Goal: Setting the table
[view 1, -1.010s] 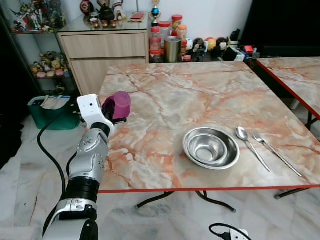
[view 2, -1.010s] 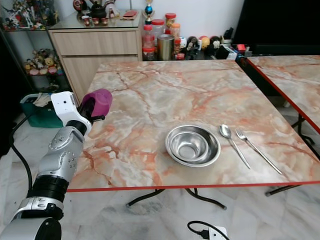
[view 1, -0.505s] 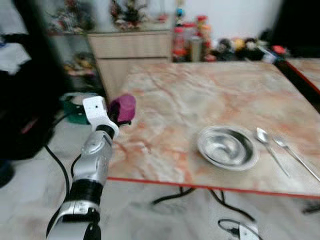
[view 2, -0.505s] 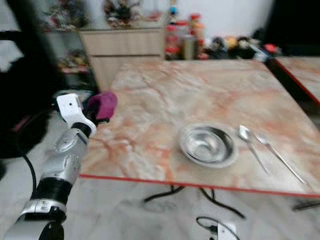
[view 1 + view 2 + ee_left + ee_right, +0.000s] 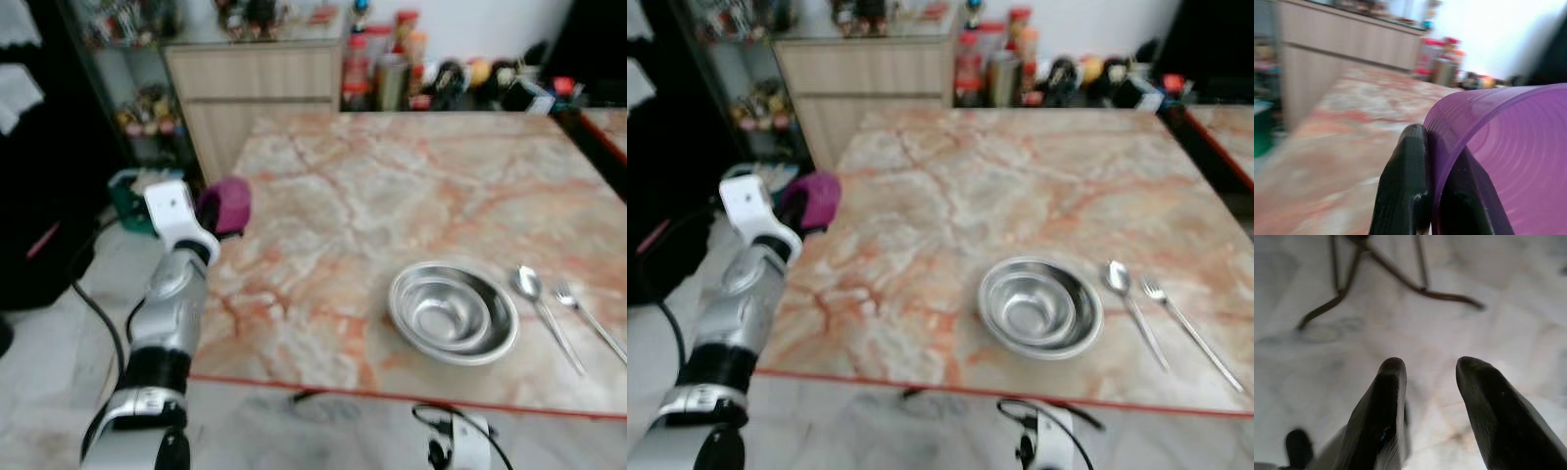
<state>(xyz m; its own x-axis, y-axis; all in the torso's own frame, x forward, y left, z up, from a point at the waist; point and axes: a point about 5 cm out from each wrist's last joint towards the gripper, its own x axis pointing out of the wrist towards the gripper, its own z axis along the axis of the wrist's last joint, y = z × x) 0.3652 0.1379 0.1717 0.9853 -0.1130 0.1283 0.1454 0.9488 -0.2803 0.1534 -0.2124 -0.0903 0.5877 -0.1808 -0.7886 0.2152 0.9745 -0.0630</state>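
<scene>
Left gripper (image 5: pixel 211 211) clamps the purple cup (image 5: pixel 227 204) beside the marble table (image 5: pixel 392 186).
Your risk: clipping its edge could knock the cup loose.

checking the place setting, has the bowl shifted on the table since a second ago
No. The bowl sits just left of the spoon near the table's red front edge, as before; the camera moved.

The left arm (image 5: pixel 162 338) is showing a silver, jointed shell with a black band lower down and a white block just behind the pincer, a black cable (image 5: pixel 98 318) trailing beside it. The right gripper (image 5: pixel 1432 382) is showing two long, glossy black fingers (image 5: pixel 1383 411) with rounded tips.
</scene>
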